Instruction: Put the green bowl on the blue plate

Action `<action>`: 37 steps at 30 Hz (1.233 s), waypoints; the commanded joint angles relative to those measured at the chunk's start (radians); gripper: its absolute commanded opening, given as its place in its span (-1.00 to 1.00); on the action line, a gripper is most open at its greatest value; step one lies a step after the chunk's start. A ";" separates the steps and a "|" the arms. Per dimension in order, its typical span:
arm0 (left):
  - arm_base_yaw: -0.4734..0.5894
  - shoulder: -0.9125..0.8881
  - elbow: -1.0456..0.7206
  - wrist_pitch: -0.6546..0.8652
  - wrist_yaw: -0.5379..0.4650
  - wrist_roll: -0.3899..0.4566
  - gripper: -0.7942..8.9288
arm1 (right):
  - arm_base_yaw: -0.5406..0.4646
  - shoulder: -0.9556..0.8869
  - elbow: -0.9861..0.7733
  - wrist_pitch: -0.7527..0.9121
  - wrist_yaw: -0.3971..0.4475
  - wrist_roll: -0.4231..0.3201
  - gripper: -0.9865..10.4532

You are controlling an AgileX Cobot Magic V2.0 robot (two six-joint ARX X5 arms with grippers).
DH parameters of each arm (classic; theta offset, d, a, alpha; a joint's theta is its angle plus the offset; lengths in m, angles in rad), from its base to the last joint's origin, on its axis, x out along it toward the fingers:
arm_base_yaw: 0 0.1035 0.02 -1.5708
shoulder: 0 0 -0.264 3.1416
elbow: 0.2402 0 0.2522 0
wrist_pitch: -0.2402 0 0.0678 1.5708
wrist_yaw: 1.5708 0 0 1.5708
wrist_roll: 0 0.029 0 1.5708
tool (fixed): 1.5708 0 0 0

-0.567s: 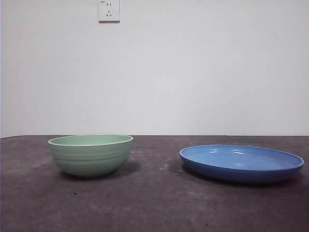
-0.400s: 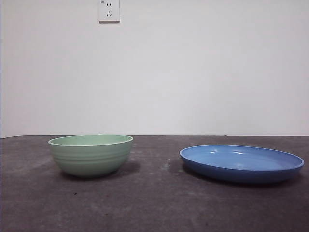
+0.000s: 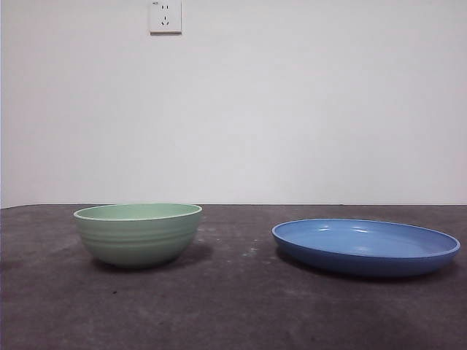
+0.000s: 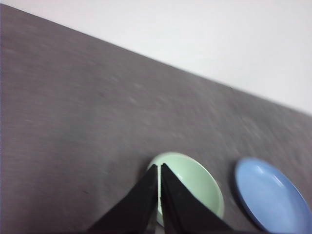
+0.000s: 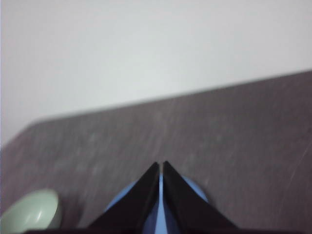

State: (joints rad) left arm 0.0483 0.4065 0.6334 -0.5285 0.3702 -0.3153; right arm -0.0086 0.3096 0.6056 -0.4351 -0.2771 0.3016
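The green bowl (image 3: 137, 234) is seen at 9 o'clock of the blue plate (image 3: 365, 246), well apart, with the left gripper (image 4: 159, 166) and right gripper (image 5: 161, 164) pinched nearly closed on nothing.

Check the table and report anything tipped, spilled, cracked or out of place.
Nothing stands out. The green bowl sits upright on the table, apart from the blue plate, which lies flat; both look whole and hold nothing visible. The left gripper and right gripper are shut above them.
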 commanded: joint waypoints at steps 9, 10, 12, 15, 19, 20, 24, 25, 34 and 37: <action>-0.039 0.259 0.233 -0.249 0.193 0.219 -0.82 | 0.004 0.334 0.321 -0.420 -0.188 -0.267 -0.82; -0.049 0.276 0.250 -0.283 0.199 0.239 -0.82 | 0.010 0.355 0.341 -0.457 -0.201 -0.283 -0.82; -0.073 0.301 0.276 -0.336 0.200 0.271 -0.82 | 0.027 0.386 0.371 -0.526 -0.211 -0.309 -0.82; -0.110 0.319 0.299 -0.389 0.200 0.298 -0.82 | 0.061 0.415 0.394 -0.606 -0.220 -0.342 -0.81; -0.142 0.320 0.302 -0.414 0.200 0.308 -0.82 | 0.103 0.421 0.395 -0.644 -0.220 -0.347 -0.82; -0.146 0.320 0.302 -0.419 0.200 0.308 -0.82 | 0.109 0.421 0.395 -0.644 -0.220 -0.347 -0.81; -0.150 0.320 0.302 -0.426 0.200 0.308 -0.71 | 0.123 0.420 0.395 -0.644 -0.220 -0.346 -0.80; -0.150 0.320 0.302 -0.425 0.200 0.307 -0.62 | 0.123 0.420 0.395 -0.644 -0.220 -0.346 -0.76; -0.150 0.321 0.302 -0.422 0.200 0.305 0.01 | 0.123 0.421 0.395 -0.644 -0.220 -0.342 -0.20; -0.150 0.322 0.302 -0.419 0.199 0.304 0.01 | 0.123 0.421 0.395 -0.644 -0.220 -0.342 -0.20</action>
State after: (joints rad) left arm -0.0990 0.7212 0.9134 -0.9596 0.5655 -0.0227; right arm 0.1112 0.7242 0.9817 -1.0866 -0.4950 -0.0303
